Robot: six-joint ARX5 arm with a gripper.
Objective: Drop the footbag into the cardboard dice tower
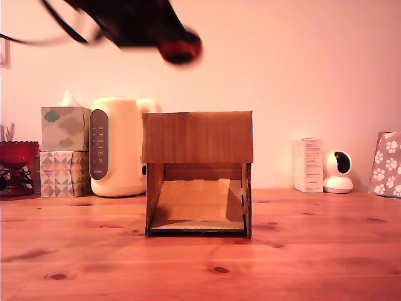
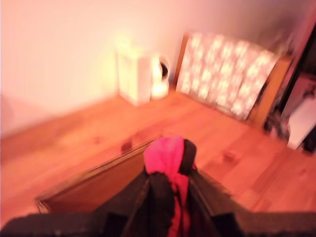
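Observation:
The cardboard dice tower (image 1: 197,172) stands in the middle of the wooden table, solid brown panel on top and a sloped ramp showing in its lower opening. High above it, blurred by motion, my gripper (image 1: 178,45) is shut on the red and black footbag (image 1: 180,46), which hangs over the tower's top toward the exterior view's left. The wrist view shows the footbag (image 2: 170,163) squeezed between my dark fingers (image 2: 207,197), with the tower's top edge (image 2: 94,182) just below.
At the exterior view's left stand two stacked tissue boxes (image 1: 64,150), a cream kettle (image 1: 116,147) and a red bowl (image 1: 15,153). To the right are a white carton (image 1: 308,165), a small white camera (image 1: 338,170) and a paw-print bag (image 1: 387,164).

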